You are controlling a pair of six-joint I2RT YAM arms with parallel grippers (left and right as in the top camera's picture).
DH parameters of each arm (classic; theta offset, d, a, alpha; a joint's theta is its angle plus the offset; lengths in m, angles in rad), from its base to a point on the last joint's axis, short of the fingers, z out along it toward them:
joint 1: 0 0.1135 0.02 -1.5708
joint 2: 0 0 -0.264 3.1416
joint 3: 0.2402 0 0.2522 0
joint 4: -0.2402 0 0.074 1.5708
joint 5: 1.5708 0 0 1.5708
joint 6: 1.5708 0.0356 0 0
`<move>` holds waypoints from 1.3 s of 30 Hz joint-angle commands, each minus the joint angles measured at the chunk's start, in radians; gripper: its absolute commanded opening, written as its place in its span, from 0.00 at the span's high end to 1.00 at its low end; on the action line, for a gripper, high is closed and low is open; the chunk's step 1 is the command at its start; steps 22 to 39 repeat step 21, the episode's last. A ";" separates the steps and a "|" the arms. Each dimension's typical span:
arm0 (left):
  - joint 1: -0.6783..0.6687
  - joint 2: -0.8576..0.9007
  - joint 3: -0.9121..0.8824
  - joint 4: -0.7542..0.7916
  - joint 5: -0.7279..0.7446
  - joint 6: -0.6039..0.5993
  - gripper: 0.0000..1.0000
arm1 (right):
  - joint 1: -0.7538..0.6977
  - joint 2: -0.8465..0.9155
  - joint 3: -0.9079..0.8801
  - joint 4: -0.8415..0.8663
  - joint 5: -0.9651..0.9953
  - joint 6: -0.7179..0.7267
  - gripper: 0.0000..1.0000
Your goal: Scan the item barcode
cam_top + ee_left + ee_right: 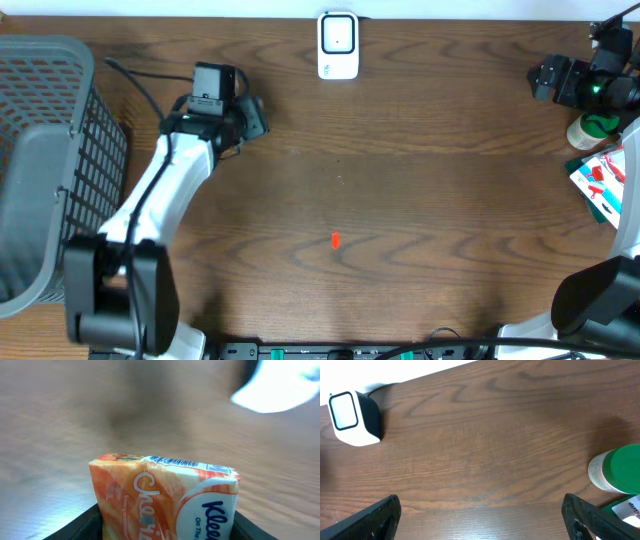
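Far left of the scanner (338, 45), the wire basket (100, 150) is running off frame, its contents unclear. The left gripper (165, 527) is clamping a tissue pack (165, 495), partly cropped, left of the scanner. The right gripper (480, 515) is gaping wide, empty.

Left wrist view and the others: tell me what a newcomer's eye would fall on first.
The orange tissue pack fills the left wrist view, gripped in the left tool, with its barcode strip along the top edge. Overhead, a white scanner stands at the far edge of the table, and a small red dot glows near its middle.
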 commanded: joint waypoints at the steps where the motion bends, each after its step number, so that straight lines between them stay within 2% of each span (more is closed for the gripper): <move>1: 0.002 -0.058 0.007 0.042 0.243 0.000 0.38 | 0.010 0.003 0.001 0.000 0.026 -0.015 0.01; 5: 0.002 -0.097 0.007 0.108 0.418 0.002 0.38 | 0.010 0.004 0.001 0.000 0.028 -0.034 0.01; 12: 0.002 -0.099 0.007 0.263 0.826 0.001 0.38 | 0.009 0.004 0.001 0.015 0.028 -0.052 0.01; 21: 0.002 -0.099 0.007 0.283 1.204 -0.002 0.38 | 0.009 0.010 -0.008 0.020 0.027 -0.051 0.01; 39: 0.002 -0.099 0.007 0.283 1.204 -0.002 0.38 | 0.009 0.010 -0.008 0.020 0.027 -0.051 0.01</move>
